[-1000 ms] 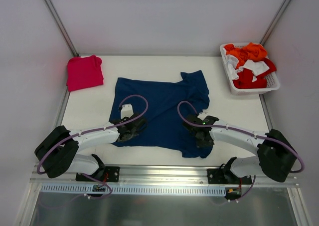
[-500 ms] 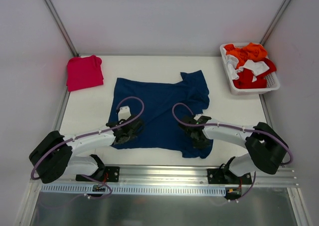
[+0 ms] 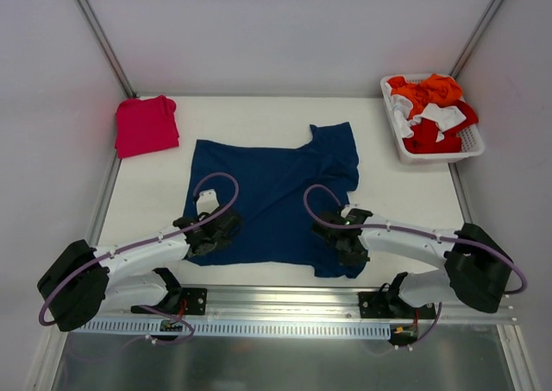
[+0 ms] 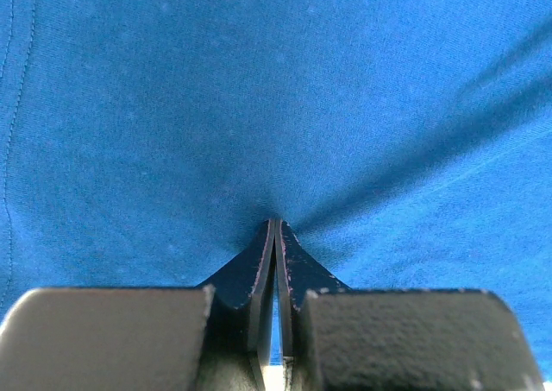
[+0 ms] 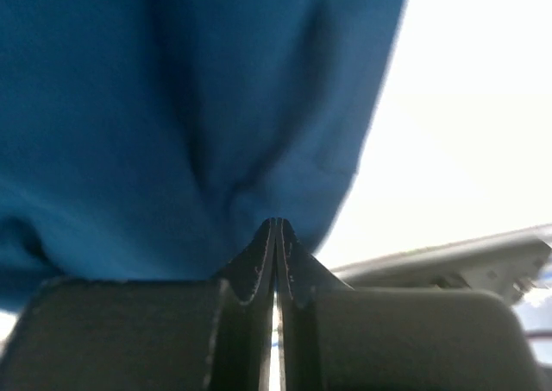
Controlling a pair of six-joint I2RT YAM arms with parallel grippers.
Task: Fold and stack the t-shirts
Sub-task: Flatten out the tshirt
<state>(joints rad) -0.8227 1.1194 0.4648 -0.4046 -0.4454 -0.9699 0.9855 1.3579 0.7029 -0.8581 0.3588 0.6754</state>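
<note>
The navy blue t-shirt (image 3: pixel 272 192) lies spread on the white table (image 3: pixel 405 197), a sleeve toward the back right. My left gripper (image 3: pixel 210 234) is shut on its near-left hem; in the left wrist view the closed jaws (image 4: pixel 276 227) pinch the blue cloth (image 4: pixel 259 89), which creases toward them. My right gripper (image 3: pixel 348 245) is shut on the near-right hem; in the right wrist view the closed jaws (image 5: pixel 276 225) hold bunched blue cloth (image 5: pixel 172 89). The pinkish-red t-shirt (image 3: pixel 147 125) lies folded at the back left, far from both grippers.
A white basket (image 3: pixel 438 156) with orange, red and white cloths stands at the back right. The table's metal rail (image 3: pixel 276 300) runs along its near edge. Enclosure walls stand close on the left, back and right.
Both grippers have drawn back toward the near edge with the navy shirt's hem. The shirt has slid nearer and lies flatter and more stretched out.
</note>
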